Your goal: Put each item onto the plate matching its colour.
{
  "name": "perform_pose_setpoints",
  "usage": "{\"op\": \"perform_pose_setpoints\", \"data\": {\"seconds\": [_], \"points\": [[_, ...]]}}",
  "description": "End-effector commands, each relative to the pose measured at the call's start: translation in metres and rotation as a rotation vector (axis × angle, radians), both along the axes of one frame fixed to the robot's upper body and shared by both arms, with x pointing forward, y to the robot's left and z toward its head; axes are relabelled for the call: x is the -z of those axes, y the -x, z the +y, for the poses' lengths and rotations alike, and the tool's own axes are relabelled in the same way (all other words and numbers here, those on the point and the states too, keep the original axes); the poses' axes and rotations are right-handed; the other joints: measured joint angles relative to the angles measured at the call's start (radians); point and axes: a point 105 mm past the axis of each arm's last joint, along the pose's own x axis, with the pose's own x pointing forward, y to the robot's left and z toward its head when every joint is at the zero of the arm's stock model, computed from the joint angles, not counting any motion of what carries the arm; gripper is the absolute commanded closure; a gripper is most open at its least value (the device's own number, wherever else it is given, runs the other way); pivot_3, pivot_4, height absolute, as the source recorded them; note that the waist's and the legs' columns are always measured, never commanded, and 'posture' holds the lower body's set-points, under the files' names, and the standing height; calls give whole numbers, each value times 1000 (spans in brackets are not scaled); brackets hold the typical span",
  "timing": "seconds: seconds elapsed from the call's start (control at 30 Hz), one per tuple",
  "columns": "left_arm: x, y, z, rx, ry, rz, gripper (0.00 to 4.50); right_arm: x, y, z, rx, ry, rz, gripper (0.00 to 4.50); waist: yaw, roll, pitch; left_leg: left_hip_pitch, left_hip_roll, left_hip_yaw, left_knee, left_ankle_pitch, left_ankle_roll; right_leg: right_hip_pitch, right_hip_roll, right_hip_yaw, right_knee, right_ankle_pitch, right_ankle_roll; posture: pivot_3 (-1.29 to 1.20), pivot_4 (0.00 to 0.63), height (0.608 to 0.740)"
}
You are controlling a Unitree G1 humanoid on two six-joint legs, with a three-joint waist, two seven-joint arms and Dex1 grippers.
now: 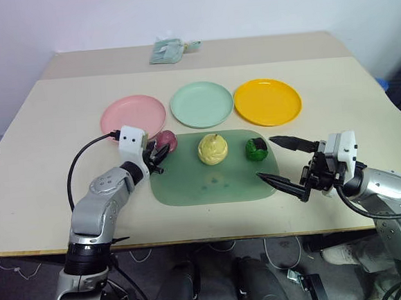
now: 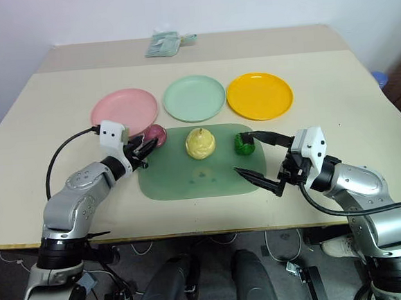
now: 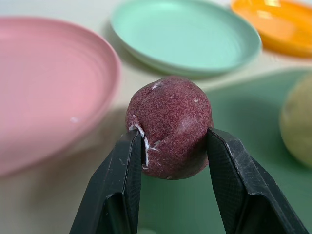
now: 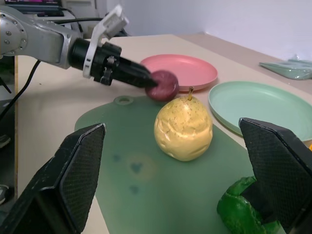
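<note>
My left gripper (image 1: pixel 160 155) is shut on the dark red round fruit (image 3: pixel 169 126) at the left corner of the green board (image 1: pixel 217 180), just in front of the pink plate (image 1: pixel 132 116). Both black fingers press its sides. The pale yellow pear (image 1: pixel 212 149) stands mid-board and the green fruit with a black patch (image 1: pixel 257 149) lies at the board's right end. The mint plate (image 1: pixel 202 104) and orange-yellow plate (image 1: pixel 267 102) sit in a row behind the board. My right gripper (image 1: pixel 279 160) stands open just right of the green fruit, empty.
A folded pale green cloth (image 1: pixel 168 50) lies at the table's far edge. Bare tabletop stretches to the left of the pink plate and right of the orange-yellow plate. The table's front edge (image 1: pixel 214 239) runs close below both arms.
</note>
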Motion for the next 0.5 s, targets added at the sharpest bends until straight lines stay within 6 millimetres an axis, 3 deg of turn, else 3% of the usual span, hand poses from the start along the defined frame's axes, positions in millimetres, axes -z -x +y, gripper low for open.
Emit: {"op": "perform_pose_setpoints", "data": {"seconds": [0.03, 0.17, 0.37, 0.4, 0.43, 0.5], "points": [[-47, -16, 28, -165, 39, -181, 2654, -8, -1, 0, 5, -11, -50, 0, 1, 0, 0, 0, 0, 0, 0, 0, 0, 0, 0, 0, 0, 0, 0, 0, 150, 740], [-59, -32, 49, -293, 62, -214, 2654, -9, -7, 0, 12, -14, -65, 0, -1, 0, 0, 0, -1, 0, 0, 0, 0, 0, 0, 0, 1, 1, 1, 0, 150, 740], [-51, -51, 68, -400, 80, -166, 2654, -10, -12, 2, 8, -15, -78, 0, -4, 0, 0, 0, -1, 0, 0, 0, 0, 0, 0, 0, 3, 2, 3, 0, 150, 740], [-49, -52, 69, -401, 86, -157, 2027, -10, -13, 3, 7, -15, -80, 0, -4, 0, 0, 0, -1, 0, 0, 0, 0, 0, 0, 0, 3, 2, 3, 0, 150, 740], [-46, -54, 68, -397, 83, -145, 1738, -11, -13, 3, 5, -14, -81, 0, -4, 0, 0, 0, -1, 0, 0, 0, 0, -1, 0, 0, 3, 2, 3, 0, 150, 740], [-43, -55, 65, -382, 86, -134, 748, -11, -13, 3, 6, -13, -83, 0, -4, 0, 0, 0, -1, 0, 0, 0, 0, -1, 0, 0, 3, 2, 3, 0, 150, 740]]}}
